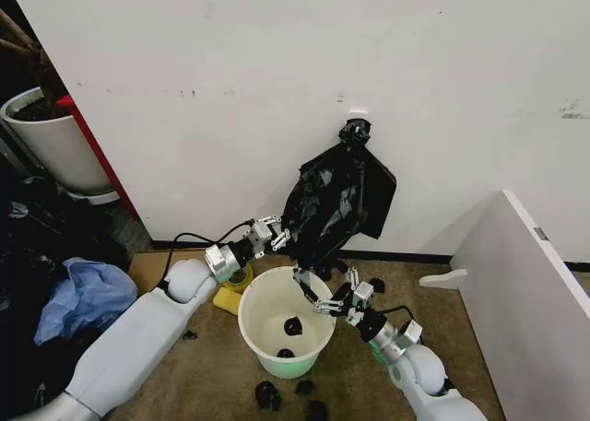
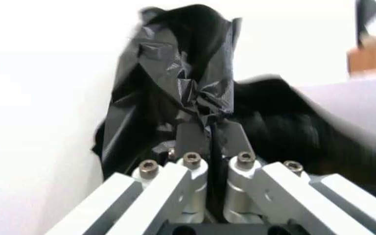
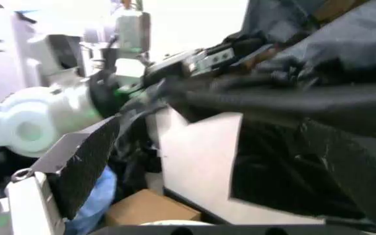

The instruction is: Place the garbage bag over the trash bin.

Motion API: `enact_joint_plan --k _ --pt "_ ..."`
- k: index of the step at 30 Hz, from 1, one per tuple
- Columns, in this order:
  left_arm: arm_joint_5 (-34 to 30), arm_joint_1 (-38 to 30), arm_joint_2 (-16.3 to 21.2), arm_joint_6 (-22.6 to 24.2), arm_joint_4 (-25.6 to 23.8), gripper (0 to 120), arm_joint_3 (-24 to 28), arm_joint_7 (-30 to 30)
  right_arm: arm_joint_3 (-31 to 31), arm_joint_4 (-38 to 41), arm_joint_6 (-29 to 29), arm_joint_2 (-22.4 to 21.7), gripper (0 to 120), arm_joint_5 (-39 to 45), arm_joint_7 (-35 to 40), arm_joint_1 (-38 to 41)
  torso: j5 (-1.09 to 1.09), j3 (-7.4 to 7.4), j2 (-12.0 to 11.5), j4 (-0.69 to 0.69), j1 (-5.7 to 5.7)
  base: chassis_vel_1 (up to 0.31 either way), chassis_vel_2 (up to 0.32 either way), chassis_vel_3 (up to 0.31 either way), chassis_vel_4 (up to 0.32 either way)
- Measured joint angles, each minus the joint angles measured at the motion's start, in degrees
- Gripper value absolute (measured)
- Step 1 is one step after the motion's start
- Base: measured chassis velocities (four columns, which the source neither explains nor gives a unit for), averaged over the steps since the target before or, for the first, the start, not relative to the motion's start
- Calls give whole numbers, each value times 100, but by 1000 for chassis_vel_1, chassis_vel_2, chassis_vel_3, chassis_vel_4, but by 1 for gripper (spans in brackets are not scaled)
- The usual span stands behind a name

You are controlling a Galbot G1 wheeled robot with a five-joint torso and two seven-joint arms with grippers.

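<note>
At upper left of the head view: a large white plant pot [image 1: 55, 145] with soil, standing apart from the work. Below it, lower left: a crumpled blue bag [image 1: 85, 295] on the floor, and a cardboard piece [image 1: 152, 267] by the wall's base.

Left of centre: the left gripper [image 1: 281, 238], arm reaching up from lower left. Jaws pressed together on a fold at the left edge of the garbage bag [image 1: 336, 200]; the left wrist view shows the two fingers [image 2: 191, 139] meeting with black film bunched between and above them.

Centre: the garbage bag, glossy black and crinkled, hanging against the white wall with its top knot [image 1: 355, 131] caught at a small wall fitting. Its lower end hangs just above the rim of the trash bin.

Lower centre: the trash bin [image 1: 263, 333], round, white, upright on the brown floor, mouth open, two small black lumps inside; more black lumps [image 1: 268, 395] on the floor in front.

Right of centre: the right gripper [image 1: 320, 290], at the bin's far rim, jaws wide open beside the bag's lowest hanging edge.

Right: a white panel [image 1: 521, 283] leaning off toward the corner.

Handling note, as judgement: the step is opening the bag's mouth. Both holds should be on single layers of opposite edges, then draw apart evenly and wide of the rim before lowering; the thin film will likely slip or tear if tugged against the wall fitting.
</note>
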Motion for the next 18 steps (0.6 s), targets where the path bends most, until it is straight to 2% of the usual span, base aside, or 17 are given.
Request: enact_joint_plan --k 3,4,6,8,10,12,14,15,16,18 --pt "-298 48 -32 52 -25 0 -1 -39 143 0 -39 -29 100 216 -592 -39 0 0 0 0 0 0 0 0 0" --pt "-479 95 -93 95 -13 0 1 -108 399 0 -201 -66 100 559 -1436 -72 1 0 0 0 0 0 0 0 0" --pt "-521 132 -161 100 20 0 -5 -154 572 8 -330 -88 100 740 -1781 -67 -1 0 0 -1 0 0 0 0 0" --pt "-548 157 -197 103 25 0 -8 -179 631 21 -371 -99 100 819 -1793 -42 -2 0 0 -2 0 0 0 0 0" --pt "-621 200 -252 108 21 0 -9 -210 594 95 -399 -108 100 962 -1218 16 0 0 0 -2 0 0 0 0 0" --pt "-651 231 -289 102 24 0 -12 -211 317 204 -498 -106 100 932 162 121 -2 0 0 -1 0 0 0 0 0" --pt "-660 233 -312 81 71 0 -15 -209 116 238 -627 -71 100 854 989 211 0 0 0 -1 0 0 0 0 0" --pt "-666 229 -348 60 149 0 -15 -208 -70 241 -760 -2 100 848 1742 341 1 1 0 0 0 0 0 0 0" --pt "-666 229 -348 60 149 0 -15 -208 -70 241 -760 -2 100 848 1742 341 1 1 0 0 0 0 0 0 0" --pt "-675 231 -389 42 205 0 -16 -205 -304 215 -988 154 100 944 2634 607 -2 1 0 0 0 0 0 0 0"
